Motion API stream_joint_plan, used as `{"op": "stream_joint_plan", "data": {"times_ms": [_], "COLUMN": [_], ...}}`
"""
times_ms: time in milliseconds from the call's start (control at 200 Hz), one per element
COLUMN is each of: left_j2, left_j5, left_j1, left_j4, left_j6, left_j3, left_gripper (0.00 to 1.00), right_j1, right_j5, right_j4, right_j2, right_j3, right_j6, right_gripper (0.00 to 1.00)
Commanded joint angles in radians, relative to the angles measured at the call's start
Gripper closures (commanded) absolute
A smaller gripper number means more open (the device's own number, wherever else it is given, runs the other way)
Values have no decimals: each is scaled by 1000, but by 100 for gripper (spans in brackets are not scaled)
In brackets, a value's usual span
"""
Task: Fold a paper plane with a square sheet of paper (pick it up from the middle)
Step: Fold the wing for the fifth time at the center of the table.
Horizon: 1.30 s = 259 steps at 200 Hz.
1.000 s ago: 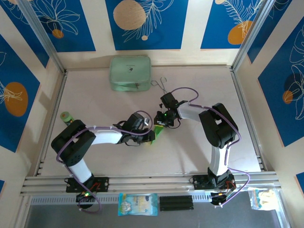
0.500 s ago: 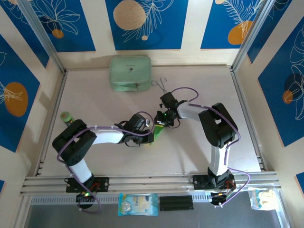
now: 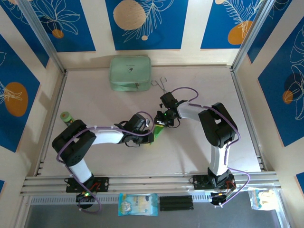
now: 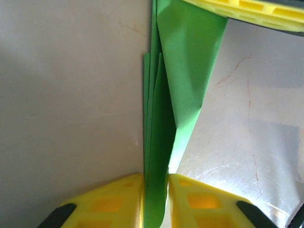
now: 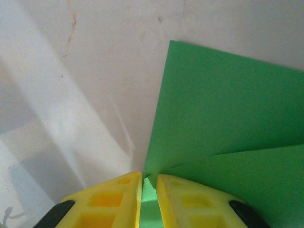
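Note:
The square sheet of paper (image 3: 158,131) is bright green and folded into several layers, and it lies on the table at mid-centre between both arms. My left gripper (image 4: 156,192) is shut on the narrow stacked edge of the paper (image 4: 185,71), which runs up and away from its yellow fingers (image 4: 109,199). A yellow finger of the other arm (image 4: 251,12) shows at the top right of the left wrist view. My right gripper (image 5: 149,192) is shut on a corner of the paper (image 5: 228,118), where a folded flap overlaps the flat part.
A pale mint case (image 3: 130,72) lies at the back of the table, with thin wire tongs (image 3: 160,85) just right of it. A small green roll (image 3: 67,116) sits at the left edge. Metal rails border the table's sides and front.

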Motion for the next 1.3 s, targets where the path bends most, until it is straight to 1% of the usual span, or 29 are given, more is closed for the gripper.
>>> {"op": "stream_joint_plan", "data": {"times_ms": [0,70,145,220,305,385,515,1291], "left_j2": [-86,-121,-124,-85,-21,19,48,69], "left_j5": [-54,-55,-12,58,115,132,119,23], "left_j1": [-6,-6,-6,-8,-7,-8,-7,-3], "left_j4": [-74,-55,40,159,198,229,215,151], "left_j6": [5,5,-19,-44,-55,-69,-64,-40], "left_j3": [31,30,8,-1,24,29,28,-24], "left_gripper": [76,76,79,82,84,86,87,89], "right_j1": [-5,-6,-8,-9,-11,-12,-14,-18], "right_j5": [74,74,74,73,69,67,67,63], "right_j4": [-70,-70,-70,-67,-68,-70,-73,-78], "right_j2": [71,72,73,74,77,76,73,86], "right_j3": [-21,-23,-26,-30,-29,-30,-30,-31], "right_j6": [15,17,19,21,24,28,27,27], "right_gripper": [79,79,79,79,79,79,79,80]}}
